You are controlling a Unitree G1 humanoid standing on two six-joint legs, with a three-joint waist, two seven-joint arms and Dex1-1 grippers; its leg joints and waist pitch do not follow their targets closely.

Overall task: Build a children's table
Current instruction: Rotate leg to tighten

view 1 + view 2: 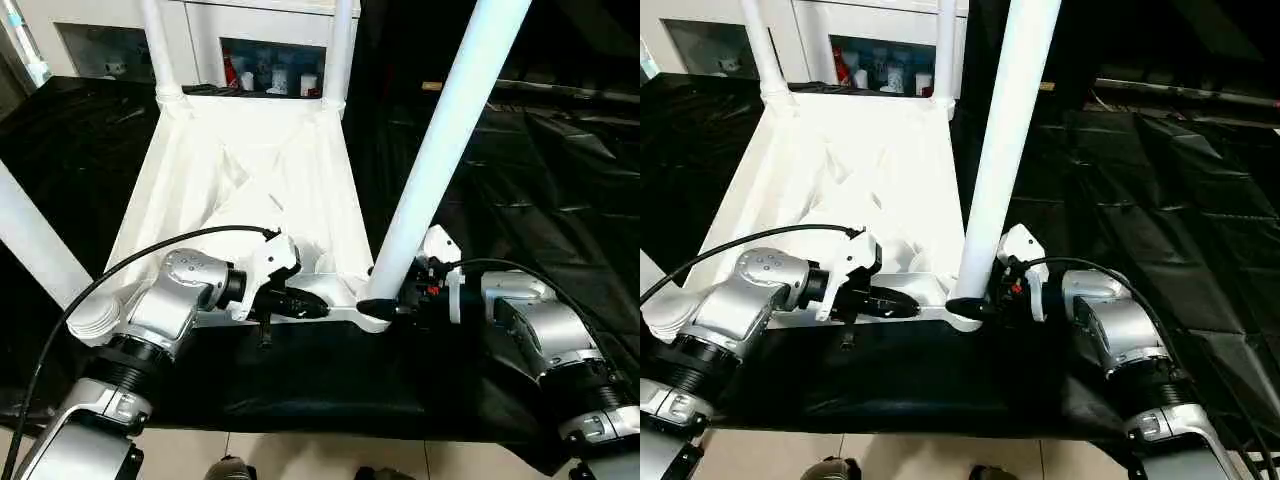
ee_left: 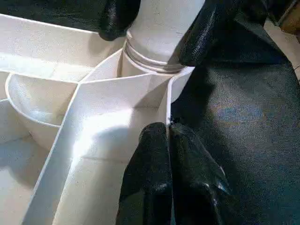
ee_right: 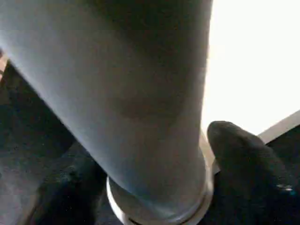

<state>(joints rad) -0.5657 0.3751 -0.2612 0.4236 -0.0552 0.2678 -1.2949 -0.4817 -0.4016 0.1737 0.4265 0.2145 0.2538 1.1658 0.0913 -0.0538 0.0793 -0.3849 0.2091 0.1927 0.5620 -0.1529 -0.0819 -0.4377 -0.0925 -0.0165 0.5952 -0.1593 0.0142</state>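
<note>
Tabletop [image 1: 250, 190] lies upside down on the surface [image 1: 520, 180], which is covered in black sheeting; ribbed underside faces up, long axis runs away from the robot toward the white cabinet [image 1: 270, 60] at the back. Two far legs [image 1: 338, 55] stand upright in the far corner sockets, flared ends down. Near-left leg [image 1: 35, 245] rises from the near-left corner socket [image 1: 95, 322], tilted up and out to the left of the picture. Near-right leg [image 1: 445, 135] stands in the near-right corner socket [image 1: 372, 315], long axis leaning up and to the right, top out of frame.

Right gripper [image 1: 385, 306] is at the base of the near-right leg, just above the socket. Right wrist view shows one black finger [image 3: 243, 164] on one side of the tube and the other on the opposite side, both against it, so the fingers are closed around the leg. The left wrist view shows the same two fingers [image 2: 201, 33] flanking the leg [image 2: 161, 28] right above its ringed end [image 2: 150, 63].

Left gripper [image 1: 305, 303] reaches in from the left along the near edge. Its fingers [image 2: 150, 178] are nearly together, pinching the thin near rim wall [image 2: 166, 105] of the tabletop, just beside the near-right socket.
</note>
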